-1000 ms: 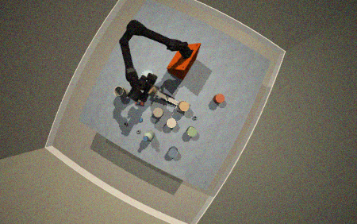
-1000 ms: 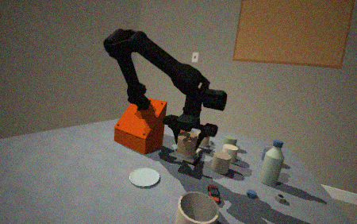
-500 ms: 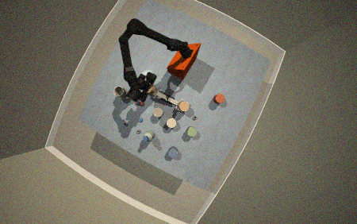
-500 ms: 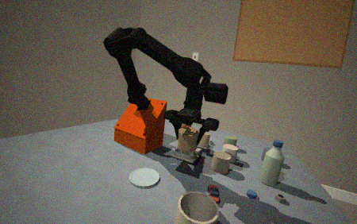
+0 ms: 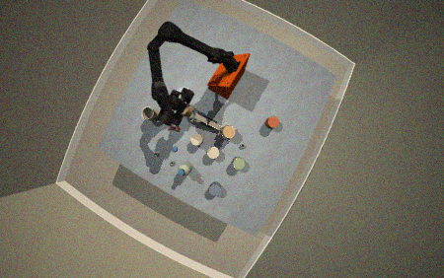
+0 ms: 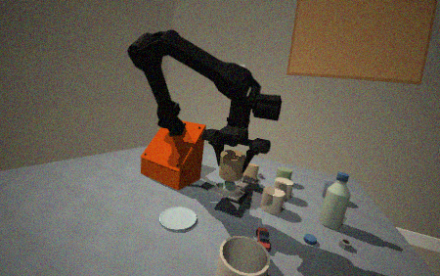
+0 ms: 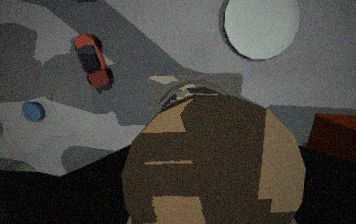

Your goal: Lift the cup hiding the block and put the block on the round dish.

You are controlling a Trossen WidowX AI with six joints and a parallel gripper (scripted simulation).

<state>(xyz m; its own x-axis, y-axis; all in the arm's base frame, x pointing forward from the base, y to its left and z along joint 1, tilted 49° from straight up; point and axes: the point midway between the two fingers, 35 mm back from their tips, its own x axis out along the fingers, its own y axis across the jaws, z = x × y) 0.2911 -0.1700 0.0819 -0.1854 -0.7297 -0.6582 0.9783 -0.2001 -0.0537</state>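
My gripper [image 6: 232,163] is shut on a tan cup [image 6: 231,171] [image 7: 225,150]. It holds the cup raised above the near end of the balance [image 5: 202,119]. A small greenish thing [image 6: 230,185] shows just below the cup in the exterior view; I cannot tell for certain that it is the block. The other tan cup [image 5: 228,131] [image 6: 251,171] stands upright on the far end of the balance. The round dish [image 6: 178,219] [image 7: 261,25] is pale and flat, with nothing on it. The arm hides it in the top view.
An orange wedge-shaped box [image 5: 229,76] [image 6: 171,159] stands by the arm. A red toy car [image 6: 263,238] [image 7: 92,61] and a large open cup [image 6: 243,259] lie near the dish side. A bottle [image 6: 335,206], a blue cap [image 6: 310,239] and several cylinders stand or lie beyond the balance.
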